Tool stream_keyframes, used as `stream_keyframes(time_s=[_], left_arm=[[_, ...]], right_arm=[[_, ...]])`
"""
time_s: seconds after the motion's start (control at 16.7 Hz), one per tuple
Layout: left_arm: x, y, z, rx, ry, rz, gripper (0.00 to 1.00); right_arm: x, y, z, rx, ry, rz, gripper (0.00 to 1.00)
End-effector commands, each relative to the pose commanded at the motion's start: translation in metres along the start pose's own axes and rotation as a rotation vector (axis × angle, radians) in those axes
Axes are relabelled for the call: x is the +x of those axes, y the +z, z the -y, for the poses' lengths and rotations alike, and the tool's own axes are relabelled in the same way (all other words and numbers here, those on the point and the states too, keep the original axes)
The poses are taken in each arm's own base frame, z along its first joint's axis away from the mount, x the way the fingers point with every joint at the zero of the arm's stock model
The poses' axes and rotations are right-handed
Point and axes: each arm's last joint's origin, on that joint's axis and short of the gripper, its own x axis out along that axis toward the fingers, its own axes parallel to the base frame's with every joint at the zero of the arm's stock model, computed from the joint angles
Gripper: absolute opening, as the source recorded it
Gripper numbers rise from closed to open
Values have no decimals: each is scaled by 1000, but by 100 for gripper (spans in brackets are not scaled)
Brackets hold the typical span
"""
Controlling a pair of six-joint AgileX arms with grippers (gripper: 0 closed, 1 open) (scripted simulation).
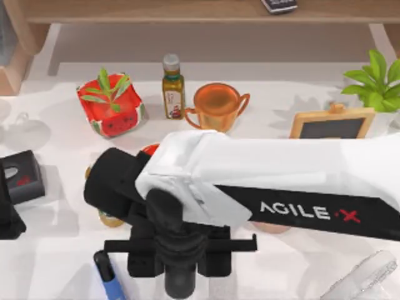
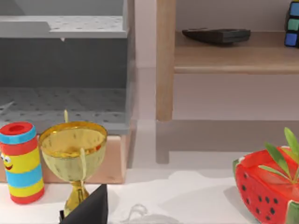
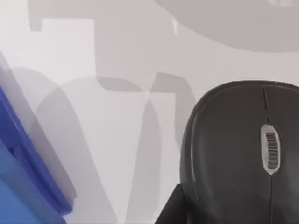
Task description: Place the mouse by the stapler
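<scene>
While my right pincer (image 1: 180, 262) hangs over the front of the desk (image 1: 50, 262), the black mouse (image 3: 238, 154) sits right beneath it in the right wrist view, and I cannot tell whether the pincer is open or clamped on it, nor whether the mouse rests on the desk or is lifted. If my hold is off-centre on that smooth rounded shell, the mouse could twist or slip out. The blue stapler (image 1: 107, 274) lies just to the left, near the mouse but apart from it. If I carry too far that way, I judge I would knock the stapler askew instead of setting the mouse beside it. Small objects lie half hidden under my forearm, and a low sweep might drag them. Farther back, the orange two-handled cup (image 1: 217, 105) and the oil bottle (image 1: 172, 87) stand well apart from this work. My left arm (image 1: 7, 215) is parked at the desk's left edge.
</scene>
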Motion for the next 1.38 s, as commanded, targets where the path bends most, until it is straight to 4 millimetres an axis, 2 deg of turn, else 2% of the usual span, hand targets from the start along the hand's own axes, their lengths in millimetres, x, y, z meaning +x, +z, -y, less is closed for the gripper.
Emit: stream_keyframes(time_s=[0.6,0.84,1.14,1.38], left_arm=[[0,0,0,0,0,0,100],[0,0,0,0,0,0,100],[0,0,0,0,0,0,100],[0,0,0,0,0,0,100]], right_arm=[[-7,2,-4,3,46,26,0],[1,1,-3,-3,31,17,0],[22,-4,1,-12,-27,-17,0],[22,-4,1,-12,-27,-17,0]])
